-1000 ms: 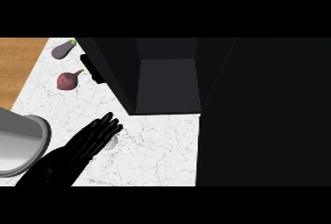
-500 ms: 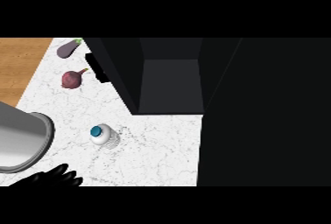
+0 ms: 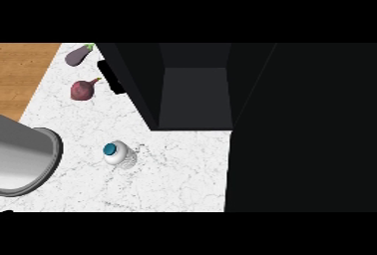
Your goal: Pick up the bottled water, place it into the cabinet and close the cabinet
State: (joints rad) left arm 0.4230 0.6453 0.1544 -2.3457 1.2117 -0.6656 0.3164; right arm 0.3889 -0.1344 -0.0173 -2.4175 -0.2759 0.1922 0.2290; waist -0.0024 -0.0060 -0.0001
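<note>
Bottled water point(image 3: 115, 153) upright on white surface point(image 3: 177, 174), near open cabinet point(image 3: 195, 94), hands out of view, state unknown.

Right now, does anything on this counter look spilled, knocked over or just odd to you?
Nothing looks spilled or broken. The bottled water stands upright on the white counter, cap up, beside the large grey pot. The cabinet is open. Two purple vegetables lie untouched further back.
</note>
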